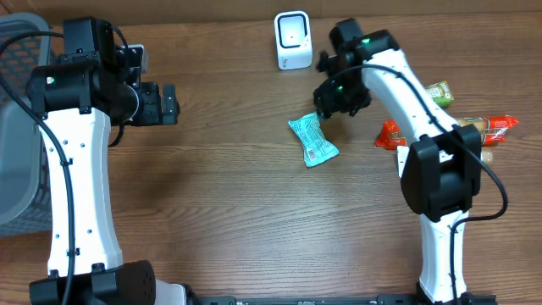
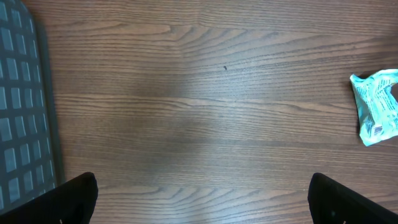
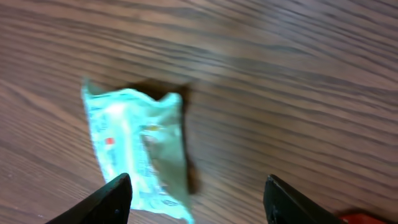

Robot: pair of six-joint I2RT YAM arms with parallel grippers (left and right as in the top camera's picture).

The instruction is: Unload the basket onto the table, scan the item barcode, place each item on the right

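Overhead: a grey basket (image 1: pixel 15 169) sits at the left edge, and what it holds cannot be made out. The teal packet (image 1: pixel 312 141) lies flat on the table (image 1: pixel 237 220), right of centre and below the white scanner (image 1: pixel 292 41). Its long axis runs from upper left to lower right. The right gripper (image 1: pixel 325 110) hangs over the packet's upper end.

Left wrist: the left gripper (image 2: pixel 202 186) gapes wide and holds nothing; the packet is at the right edge.

Right wrist: the fingers stand apart above the packet, gripping nothing.

a grey basket (image 1: pixel 13 169) sits at the wooden table's (image 1: pixel 237 212) left edge.
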